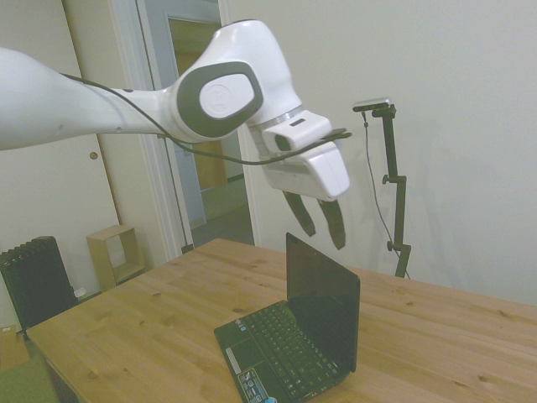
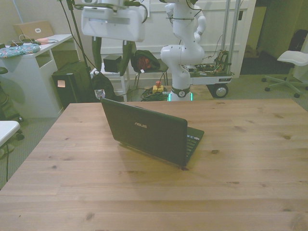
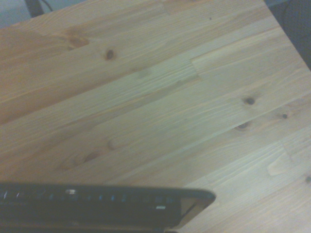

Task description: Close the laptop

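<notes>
You have the small black netbook-size laptop standing open near the middle of the pale wooden plank table, lid upright, ASUS-marked black lid back facing the front camera. Small colourful stickers sit on its palm rest. Your white two-finger gripper hangs in the air above the lid's top edge, clear of it. Its dark fingers are spread apart and hold nothing. Wrist view: blurred lid edge over bare planks.
</notes>
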